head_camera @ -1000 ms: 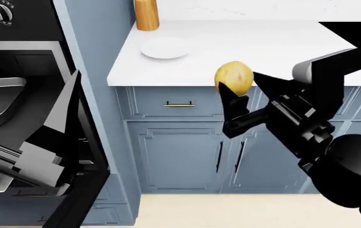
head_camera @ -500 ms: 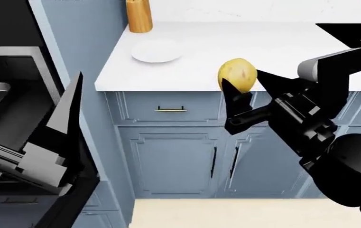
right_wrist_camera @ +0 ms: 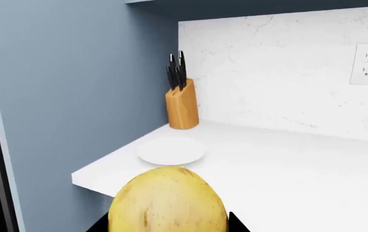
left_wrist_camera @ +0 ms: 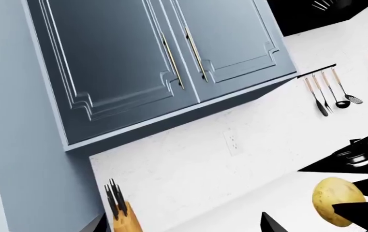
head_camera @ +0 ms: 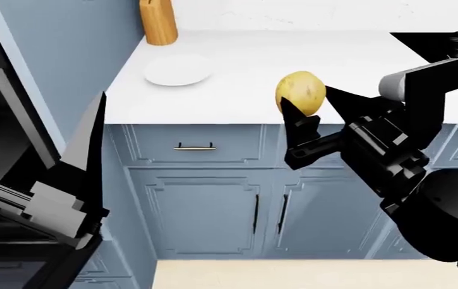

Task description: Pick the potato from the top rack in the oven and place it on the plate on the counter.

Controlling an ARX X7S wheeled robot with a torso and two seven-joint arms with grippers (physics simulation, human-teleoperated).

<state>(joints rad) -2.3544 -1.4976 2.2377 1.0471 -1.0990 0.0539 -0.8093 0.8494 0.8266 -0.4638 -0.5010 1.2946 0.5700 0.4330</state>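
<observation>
Pinching the potato [head_camera: 300,92] between its two black fingers, the right hand [head_camera: 313,108] holds it in the air at the front edge of the counter [head_camera: 357,72], one finger below and to the left of the potato and the other to its right. The potato sticks up above the fingertips, its speckled yellow skin facing the head camera. In the right wrist view it fills the near foreground [right_wrist_camera: 168,200], with the white plate [right_wrist_camera: 170,151] lying bare on the counter beyond it and a wooden knife block [right_wrist_camera: 182,101] standing against the marble backsplash further back, by the blue-grey wall panel. From the head view the plate [head_camera: 177,70] sits to the left of the held potato, well apart from it, near the counter's left end, with the knife block [head_camera: 158,23] just behind it.

The left hand [head_camera: 92,156] shows as a dark pointed finger low at the left of the head view, beside the oven [head_camera: 4,120]; I cannot tell whether it is spread or pressed together. Its wrist camera looks up at blue-grey upper cabinets [left_wrist_camera: 151,63] and a rail of hanging utensils [left_wrist_camera: 329,92], and catches the potato [left_wrist_camera: 337,200] too.
</observation>
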